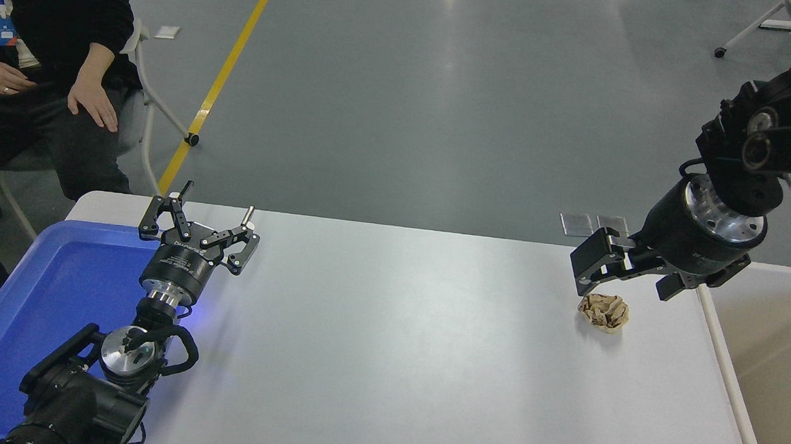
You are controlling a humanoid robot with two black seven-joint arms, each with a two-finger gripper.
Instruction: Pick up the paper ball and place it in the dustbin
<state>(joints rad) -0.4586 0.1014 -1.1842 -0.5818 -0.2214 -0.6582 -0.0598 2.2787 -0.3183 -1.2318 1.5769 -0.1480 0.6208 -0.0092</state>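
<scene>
Worktop first: a broad white rectangular surface filling the lower half of the view, bare through its middle. Against its right edge stands the large beige rectangular plastic dustbin with a thick rounded white rim, its open mouth facing up. Over the near-left corner sits a blue plastic tray with raised walls. Beyond the far-left corner a person in dark clothes sits on a chair, hands resting on the lap, well apart from the robot.

The right arm reaches in from the right edge, its black right tool tilted down toward the worktop with fingers spread and holding nothing. The left arm is parked at the near-left corner, its left tool pointing toward the far edge, fingers likewise spread and empty.

Smallest is the crumpled tan-brown paper ball, lying on the worktop near the right edge, just beside the dustbin's rim and well below the right tool's fingertips. They do not touch it.

The step in hand looks like lining up for the grasp. To do it well, the right tool should centre over the wad so one finger passes each side, then go low enough to bracket its middle without pressing the tips into the worktop. The paper is light and springy, so an off-centre close may flick it away; a slow, firm squeeze suits it. Lift clear of the rim before crossing to the dustbin.
</scene>
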